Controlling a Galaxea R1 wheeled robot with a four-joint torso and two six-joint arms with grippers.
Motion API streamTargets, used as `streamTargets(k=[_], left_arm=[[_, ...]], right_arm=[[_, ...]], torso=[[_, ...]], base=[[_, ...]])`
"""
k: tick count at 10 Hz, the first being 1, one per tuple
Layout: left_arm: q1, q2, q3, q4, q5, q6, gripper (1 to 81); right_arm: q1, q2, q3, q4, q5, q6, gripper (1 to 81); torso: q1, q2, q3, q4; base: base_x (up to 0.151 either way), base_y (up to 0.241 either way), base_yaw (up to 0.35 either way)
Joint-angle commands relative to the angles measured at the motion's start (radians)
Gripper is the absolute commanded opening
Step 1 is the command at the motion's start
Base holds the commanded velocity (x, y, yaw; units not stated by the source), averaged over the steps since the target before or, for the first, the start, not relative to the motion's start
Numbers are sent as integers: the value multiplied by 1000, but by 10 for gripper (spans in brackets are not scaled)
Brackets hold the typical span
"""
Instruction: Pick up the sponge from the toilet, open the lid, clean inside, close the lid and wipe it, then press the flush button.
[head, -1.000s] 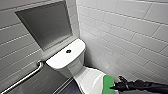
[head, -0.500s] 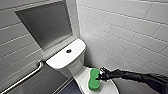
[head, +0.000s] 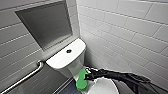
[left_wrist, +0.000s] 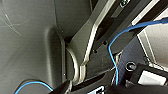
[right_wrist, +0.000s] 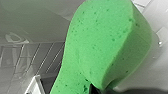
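Observation:
The white toilet stands in the corner, its tank (head: 62, 60) topped by the small dark flush button (head: 68, 51). The bright green sponge (head: 82, 80) hangs on edge just in front of the tank, at the left rim of the white lid (head: 106, 87). My right gripper (head: 87, 75), on a black arm reaching in from the right, is shut on the sponge's side. Up close in the right wrist view, the sponge (right_wrist: 100, 50) covers most of the picture, with pale ceramic and tiles behind it. The left wrist view looks at my own dark body and blue cables.
A metal grab rail (head: 25, 77) runs along the left wall below a recessed grey niche (head: 47, 25). White tiled wall (head: 125, 30) closes the right side close to the tank. Dark floor (head: 66, 90) shows left of the bowl.
My right arm has carried the sponge leftward, from over the lid toward the front of the tank, and the sponge now stands more on edge.

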Motion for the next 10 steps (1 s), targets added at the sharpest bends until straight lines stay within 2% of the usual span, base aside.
streamTargets(k=[1,2,4,6,8,10], left_arm=[[22,-17,18,-3,63,2,811],[22,-17,17,-3,63,2,811],[22,-12,17,-1,64,2,811],[22,-14,17,-1,64,2,811],[22,-15,17,0,63,2,811],[22,-14,12,3,64,2,811]], right_arm=[[31,118,-255,-66,5,105,10],[11,118,-276,-108,40,105,10],[-21,118,-281,-154,51,111,10],[-64,118,-275,-156,74,108,10],[-116,97,-172,-164,63,107,10],[-174,-1,-14,-205,62,113,10]], torso=[[0,0,0,0],[0,0,0,0],[0,0,0,0],[0,0,0,0],[0,0,0,0],[0,0,0,0]], base=[[0,0,0],[0,0,0],[0,0,0],[0,0,0],[0,0,0],[0,0,0]])
